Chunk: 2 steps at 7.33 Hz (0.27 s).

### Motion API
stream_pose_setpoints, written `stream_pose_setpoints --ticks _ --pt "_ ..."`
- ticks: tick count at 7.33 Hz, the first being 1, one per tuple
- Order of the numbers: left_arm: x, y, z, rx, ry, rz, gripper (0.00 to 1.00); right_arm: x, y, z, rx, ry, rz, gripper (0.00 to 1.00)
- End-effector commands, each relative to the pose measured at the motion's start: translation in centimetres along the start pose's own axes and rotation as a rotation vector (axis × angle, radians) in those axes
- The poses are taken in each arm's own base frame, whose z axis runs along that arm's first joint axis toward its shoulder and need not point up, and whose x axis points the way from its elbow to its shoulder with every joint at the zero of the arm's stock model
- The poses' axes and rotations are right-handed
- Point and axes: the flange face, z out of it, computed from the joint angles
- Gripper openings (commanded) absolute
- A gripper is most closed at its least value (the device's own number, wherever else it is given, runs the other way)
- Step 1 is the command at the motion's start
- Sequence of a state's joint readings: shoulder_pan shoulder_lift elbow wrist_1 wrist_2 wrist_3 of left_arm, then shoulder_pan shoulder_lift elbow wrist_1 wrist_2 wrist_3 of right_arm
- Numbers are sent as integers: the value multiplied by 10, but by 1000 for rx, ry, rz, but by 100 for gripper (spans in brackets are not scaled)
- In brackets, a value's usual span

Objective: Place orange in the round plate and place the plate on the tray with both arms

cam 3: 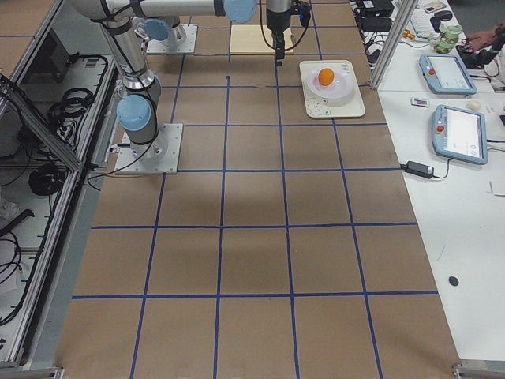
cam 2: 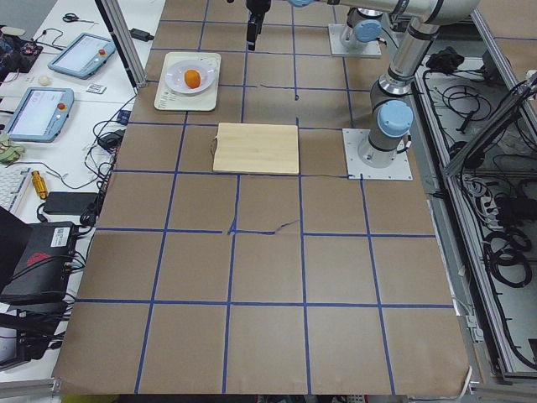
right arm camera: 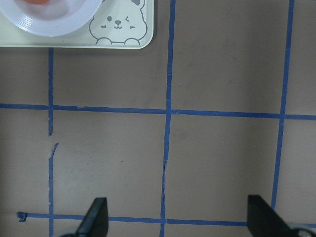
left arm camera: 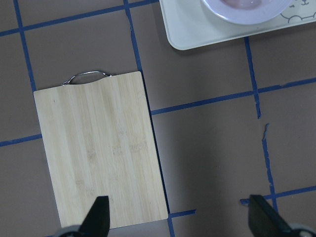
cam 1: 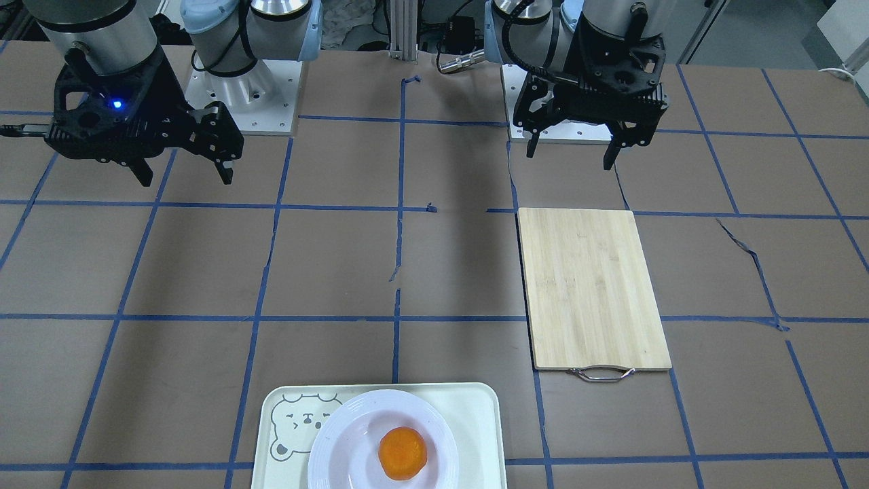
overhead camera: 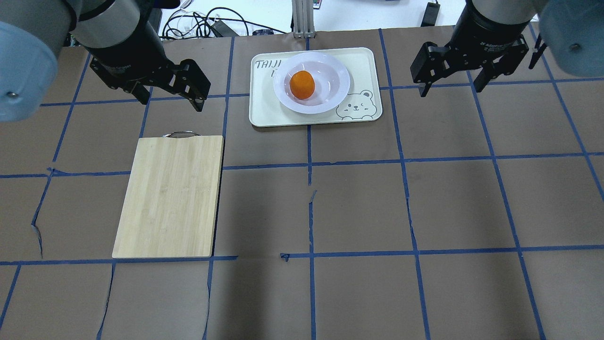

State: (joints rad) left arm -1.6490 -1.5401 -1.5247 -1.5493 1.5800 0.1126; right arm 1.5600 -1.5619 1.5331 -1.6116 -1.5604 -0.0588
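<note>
The small bright-orange fruit (overhead camera: pixel 302 84) sits in the glossy white round plate (overhead camera: pixel 336 89) on the cream rectangular bear-faced tray (overhead camera: pixel 264 111), with left gripper (overhead camera: pixel 172 103) and right gripper (overhead camera: pixel 450 89) flanking that tray, equally near, fingers (overhead camera: pixel 194 87) wide, empty.

light: bright, even, from overhead | shadows: soft broad dark patches on the table (overhead camera: pixel 358 208), mid-scene | glare: mild sheen on the white plate (overhead camera: pixel 336 87) | focus: sharp in all views | edges: tape lines (overhead camera: pixel 472 162) run straight
</note>
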Motion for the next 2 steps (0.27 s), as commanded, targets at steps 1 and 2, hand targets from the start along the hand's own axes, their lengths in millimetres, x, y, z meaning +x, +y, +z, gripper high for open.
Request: stream_pose_setpoints --ticks 1,2 --pt "0 0 0 0 0 -1 100 0 -1 1 7 -1 -1 100" --pt "0 0 -1 1 0 1 100 0 -1 1 9 -1 -1 100"
